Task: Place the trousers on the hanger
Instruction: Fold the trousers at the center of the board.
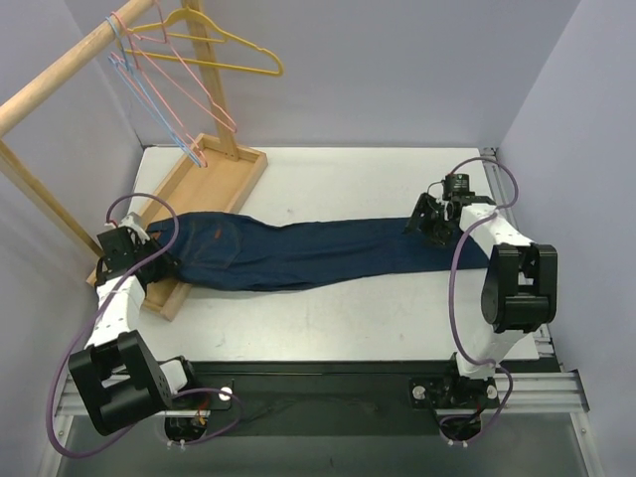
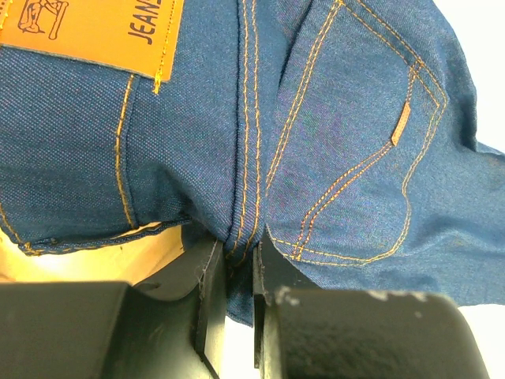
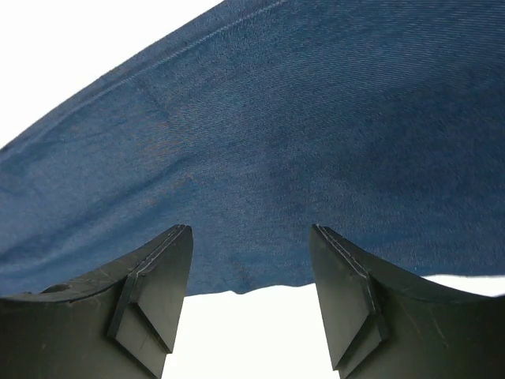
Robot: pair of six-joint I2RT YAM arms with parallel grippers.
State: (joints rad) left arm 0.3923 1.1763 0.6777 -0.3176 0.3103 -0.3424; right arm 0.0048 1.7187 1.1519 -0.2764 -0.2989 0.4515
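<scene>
Trousers (image 1: 298,253) flat on the table (image 1: 378,179), one pair, long axis running 9 to 3 o'clock in the top view. The waist is at 9, draped over the tray (image 1: 214,184) edge, and the leg ends are at 3. My left claw (image 2: 237,260) is clamped on the seat seam at the waist end. My right claw (image 3: 248,237) stands open over the legs, cloth below the jaws, nothing gripped.

The blue hanger (image 1: 147,97), just one, hangs on the rail (image 1: 60,75) up at 11 o'clock. My left claw is clearly nearer it, so I reckon the legs must swing that way. Sharing the rail are one yellow hanger (image 1: 234,45) and the pink hangers (image 1: 204,94), two I think, though the wires overlap.
</scene>
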